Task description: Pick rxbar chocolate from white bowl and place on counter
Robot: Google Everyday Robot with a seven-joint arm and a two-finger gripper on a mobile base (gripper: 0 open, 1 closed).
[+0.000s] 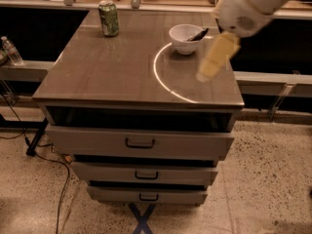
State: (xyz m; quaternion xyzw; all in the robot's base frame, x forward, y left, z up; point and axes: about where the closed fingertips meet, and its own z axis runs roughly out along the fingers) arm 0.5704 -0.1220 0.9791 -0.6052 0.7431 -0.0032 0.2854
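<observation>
The white bowl [185, 38] stands on the counter [112, 74] at its far right. The rxbar chocolate [197, 34] is a dark bar that leans in the bowl, its end sticking out over the right rim. My gripper [215, 58] hangs from the white arm at the upper right. It is over the counter's right part, just to the right of the bowl and nearer the camera, apart from the bowl and the bar.
A green drink can [108, 18] stands at the counter's far left. A bright curved reflection [161, 82] lies on the top. The cabinet has three drawers [140, 143] below. A water bottle [10, 50] sits on a rail at the left. Cables lie on the floor.
</observation>
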